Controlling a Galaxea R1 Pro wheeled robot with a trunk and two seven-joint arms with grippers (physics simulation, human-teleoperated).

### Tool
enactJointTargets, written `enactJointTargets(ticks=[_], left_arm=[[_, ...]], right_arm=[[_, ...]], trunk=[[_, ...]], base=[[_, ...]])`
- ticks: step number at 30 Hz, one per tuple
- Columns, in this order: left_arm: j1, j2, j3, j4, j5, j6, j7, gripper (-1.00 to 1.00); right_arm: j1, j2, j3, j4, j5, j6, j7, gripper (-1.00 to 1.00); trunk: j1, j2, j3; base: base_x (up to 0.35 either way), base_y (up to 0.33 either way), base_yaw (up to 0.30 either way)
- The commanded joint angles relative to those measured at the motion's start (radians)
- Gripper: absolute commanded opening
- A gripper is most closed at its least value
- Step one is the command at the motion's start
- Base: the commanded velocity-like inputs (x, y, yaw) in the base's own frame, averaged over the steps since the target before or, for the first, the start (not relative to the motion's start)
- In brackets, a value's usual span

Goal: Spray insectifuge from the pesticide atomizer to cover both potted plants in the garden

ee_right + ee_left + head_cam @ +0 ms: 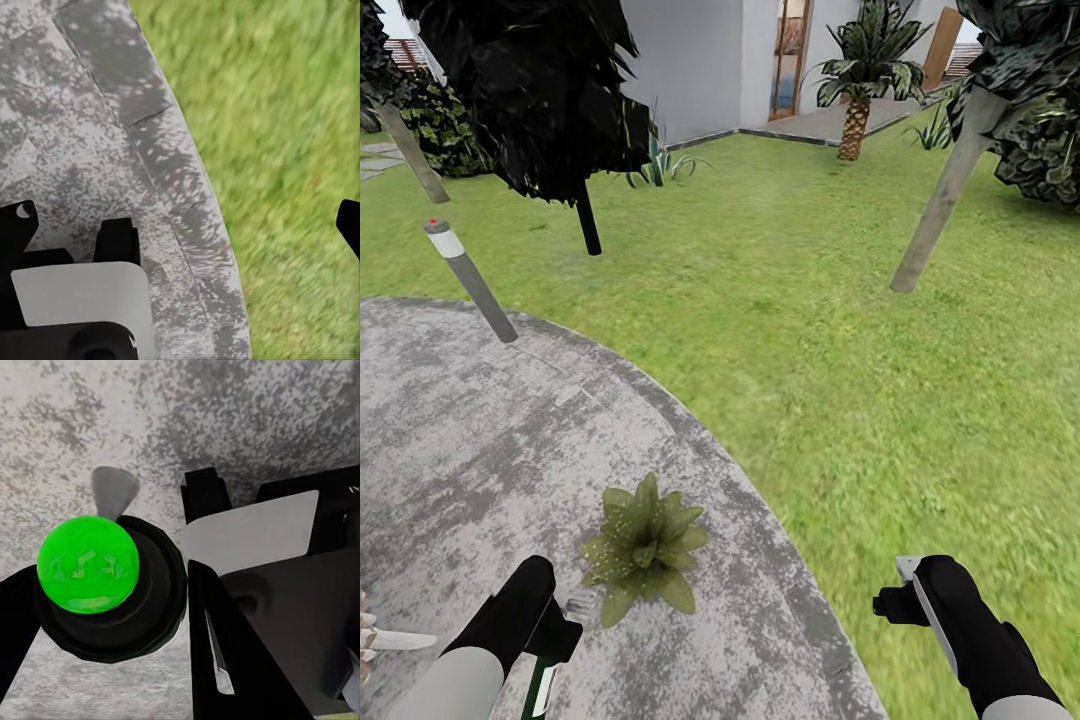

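Observation:
One potted plant [645, 545], a rosette of pale-speckled green leaves, stands on the round grey stone patio [460, 450] near its edge. Its pot is hidden under the leaves. My left gripper [558, 622] hangs just left of the plant, shut on the pesticide atomizer [541, 688], a dark green bottle with a white label. The left wrist view looks down on the atomizer's top [88, 564], a bright green cap in a black collar with a grey nozzle. My right gripper [895, 592] is open and holds nothing, over the lawn just off the patio edge [172, 150].
A grey bollard lamp [465, 275] with a red dot stands at the patio's far rim. On the lawn [810, 330] are a dark tree [588, 215], a leaning pale trunk [940, 210], an agave [660, 165] and a palm [855, 110] by the house.

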Motion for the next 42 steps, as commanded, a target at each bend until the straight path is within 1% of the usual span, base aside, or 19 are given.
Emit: enactJointTargets(ticks=[1,12,19,22,32,42], left_arm=[[0.0,-0.001,0.003,-0.001,-0.011,0.002,-0.01,-1.0],[0.001,-0.001,0.003,0.001,-0.011,0.002,-0.009,-1.0],[0.054,0.005,0.001,0.002,-0.011,0.001,-0.009,-1.0],[0.066,0.007,0.001,0.002,-0.011,0.001,-0.009,-1.0],[0.067,0.002,-0.002,0.0,-0.011,0.002,-0.009,-1.0],[0.066,0.001,0.0,-0.003,-0.011,0.002,-0.007,-1.0]], right_arm=[[0.0,0.0,-0.001,-0.001,0.011,0.004,0.01,1.0],[0.0,0.0,-0.005,-0.001,0.012,0.004,0.01,1.0],[0.0,0.0,-0.005,-0.001,0.012,0.004,0.01,1.0],[0.0,0.0,-0.005,-0.001,0.012,0.004,0.01,1.0],[0.0,0.0,-0.005,-0.001,0.011,0.004,0.01,1.0],[0.0,0.0,-0.006,-0.003,0.011,0.004,0.015,1.0]], trunk=[[0.0,0.0,-0.001],[0.0,0.0,-0.001],[0.0,0.0,-0.001],[0.0,0.0,-0.001],[0.0,0.0,-0.001],[0.0,0.0,-0.014]], base=[[0.0,-0.004,0.001],[0.016,-0.094,0.0],[0.0,-0.003,0.0],[0.0,0.0,0.0],[0.0,0.0,0.0],[0.0,0.0,0.0]])
